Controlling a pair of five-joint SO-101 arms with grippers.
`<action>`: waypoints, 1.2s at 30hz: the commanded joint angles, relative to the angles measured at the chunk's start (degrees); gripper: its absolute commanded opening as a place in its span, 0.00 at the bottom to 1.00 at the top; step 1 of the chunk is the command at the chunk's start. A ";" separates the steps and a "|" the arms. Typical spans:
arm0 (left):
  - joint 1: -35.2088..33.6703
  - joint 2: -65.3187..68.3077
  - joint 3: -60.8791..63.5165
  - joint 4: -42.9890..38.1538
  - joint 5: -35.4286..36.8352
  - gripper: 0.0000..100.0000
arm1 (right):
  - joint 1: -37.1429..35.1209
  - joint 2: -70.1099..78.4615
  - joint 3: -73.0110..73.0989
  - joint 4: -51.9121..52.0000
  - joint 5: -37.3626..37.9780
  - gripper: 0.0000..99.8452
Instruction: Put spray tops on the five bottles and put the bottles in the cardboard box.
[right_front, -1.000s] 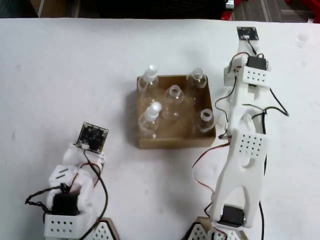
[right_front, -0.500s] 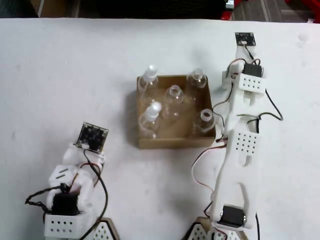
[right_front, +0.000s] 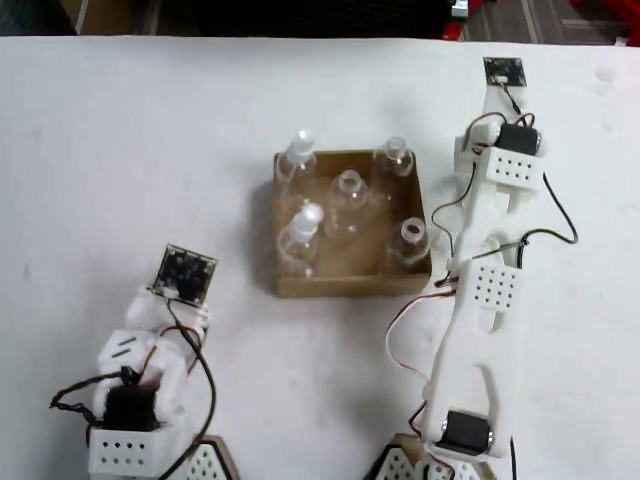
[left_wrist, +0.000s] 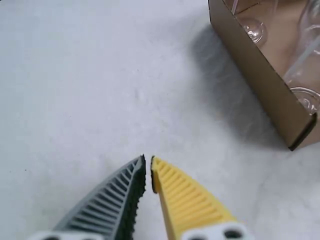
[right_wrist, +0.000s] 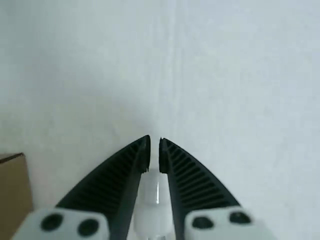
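A white piece sits between the fingers of the right gripper, mostly covered by them and cut by the picture's edge, so what it is cannot be told. The cardboard box is a mere corner at the right wrist view's edge. In the left wrist view it runs out of frame, and the bottles inside are cut to their bases. The near edge of the high view cuts off the bases of the left arm and right arm.

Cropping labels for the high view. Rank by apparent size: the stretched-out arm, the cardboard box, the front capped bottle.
1. stretched-out arm, only narrowly; it rises nearer the camera, so its lead is unsure
2. cardboard box
3. front capped bottle, clearly smallest
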 joint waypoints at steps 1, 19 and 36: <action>0.57 -0.66 -0.09 -0.44 -0.53 0.02 | 1.01 -8.40 -2.99 3.03 -0.26 0.02; 0.48 -0.66 -0.09 -0.44 -0.53 0.02 | -2.07 -9.80 5.19 7.60 2.46 0.24; 0.48 -0.66 -0.09 -0.44 -0.53 0.02 | -1.98 -2.68 4.75 3.03 2.55 0.22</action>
